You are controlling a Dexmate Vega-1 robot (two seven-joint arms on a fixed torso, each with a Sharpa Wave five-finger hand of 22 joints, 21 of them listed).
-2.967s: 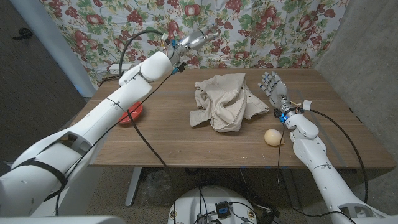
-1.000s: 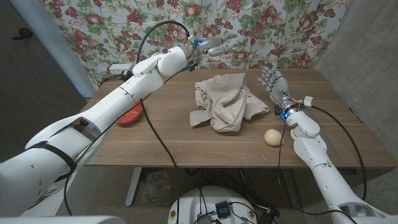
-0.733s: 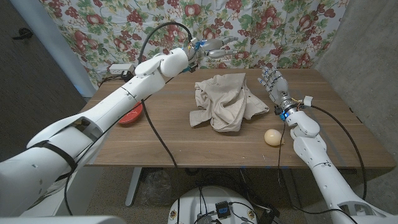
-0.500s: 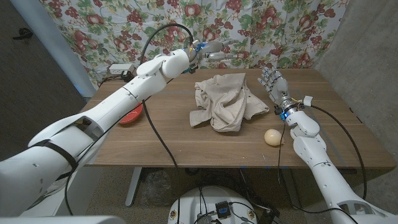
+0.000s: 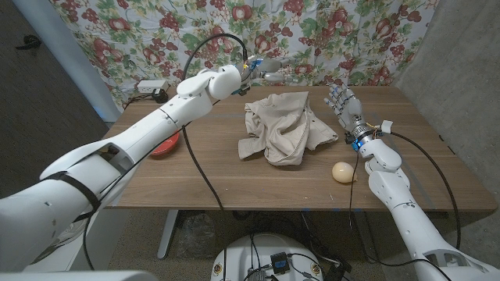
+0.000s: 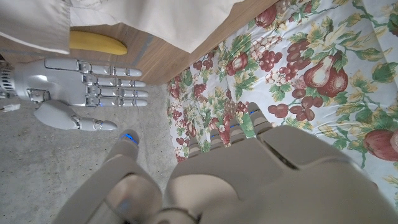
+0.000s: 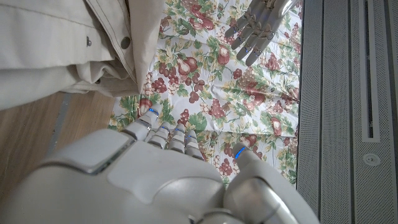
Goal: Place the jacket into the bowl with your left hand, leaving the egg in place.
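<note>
A shallow red bowl (image 5: 166, 144) sat near the bench's (image 5: 211, 183) left edge, partly hidden by the left arm; its contents could not be told. The left hand (image 5: 271, 67) hung raised over the far edge, its fingers apart, holding nothing. The beige jacket (image 5: 283, 127), soft and crumpled, lay mid-bench. A smooth, pale egg (image 5: 341, 171) rested near the front right. Beside it the right hand (image 5: 344, 107) was held level above the bench, its fingers spread and empty.
</note>
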